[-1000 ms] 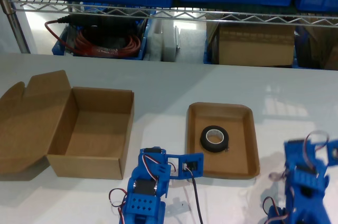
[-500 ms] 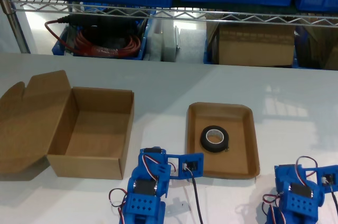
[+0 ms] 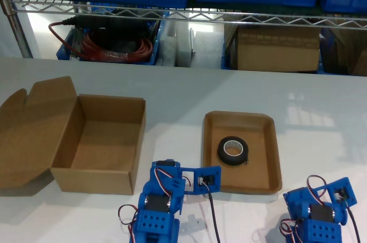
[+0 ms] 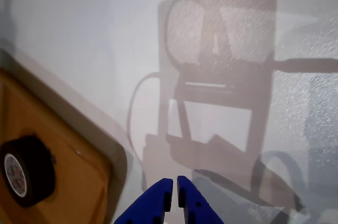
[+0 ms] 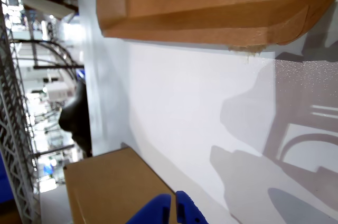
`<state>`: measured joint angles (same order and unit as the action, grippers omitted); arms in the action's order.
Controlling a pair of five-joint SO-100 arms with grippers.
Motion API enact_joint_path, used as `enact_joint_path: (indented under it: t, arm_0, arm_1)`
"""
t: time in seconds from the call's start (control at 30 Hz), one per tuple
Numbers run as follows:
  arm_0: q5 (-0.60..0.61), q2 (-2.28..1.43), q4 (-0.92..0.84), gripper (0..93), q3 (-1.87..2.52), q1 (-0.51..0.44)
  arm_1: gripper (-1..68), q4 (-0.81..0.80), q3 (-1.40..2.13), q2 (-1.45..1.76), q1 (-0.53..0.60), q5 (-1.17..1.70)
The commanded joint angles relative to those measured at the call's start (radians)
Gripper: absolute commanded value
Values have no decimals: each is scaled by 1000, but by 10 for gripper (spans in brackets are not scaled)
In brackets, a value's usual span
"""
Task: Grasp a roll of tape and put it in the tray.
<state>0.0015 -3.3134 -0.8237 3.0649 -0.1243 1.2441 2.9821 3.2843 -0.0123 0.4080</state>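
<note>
The black roll of tape (image 3: pixel 233 150) with its pale core lies flat inside the brown cardboard tray (image 3: pixel 258 169), right of centre in the exterior view. My first gripper (image 4: pixel 175 195) is shut and empty over bare white table, with the tray's corner (image 4: pixel 79 182) and the tape (image 4: pixel 24 171) off to one side. Its arm (image 3: pixel 321 214) sits low at the exterior view's lower right. My second gripper (image 5: pixel 174 205) is shut and empty too, between the tray (image 5: pixel 211 12) and the larger box (image 5: pixel 116 187). Its arm (image 3: pixel 166 197) is folded at the exterior view's lower middle.
An open, deeper cardboard box (image 3: pixel 103 140) with a lid flap (image 3: pixel 31 128) stands at the exterior view's left. Behind the table runs a wire shelf (image 3: pixel 183 16) with blue bins, red cables (image 3: pixel 114 45) and a cardboard box (image 3: pixel 278 48).
The first arm, at the exterior view's right, has dropped lower and folded down toward the picture's lower edge. The tape, the tray and the second arm have not moved.
</note>
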Motion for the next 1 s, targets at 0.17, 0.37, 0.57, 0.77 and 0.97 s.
enact_joint_path:
  t: [0.17, 0.37, 0.57, 0.77, 0.97]
  arm_0:
    - [5, -9, 14, 2, 31, 12]
    - [5, -9, 14, 2, 31, 12]
    - [5, -9, 14, 2, 31, 12]
    - [5, -9, 14, 2, 31, 12]
    - [5, -9, 14, 2, 31, 12]
  arm_1:
    - [-1, 8, -43, 3, 64, -115]
    - [-1, -12, -40, 3, 75, -184]
    - [-1, -12, -40, 3, 80, -187]
    - [-1, -12, -40, 3, 80, -187]
    - [-1, -12, -40, 3, 80, -193]
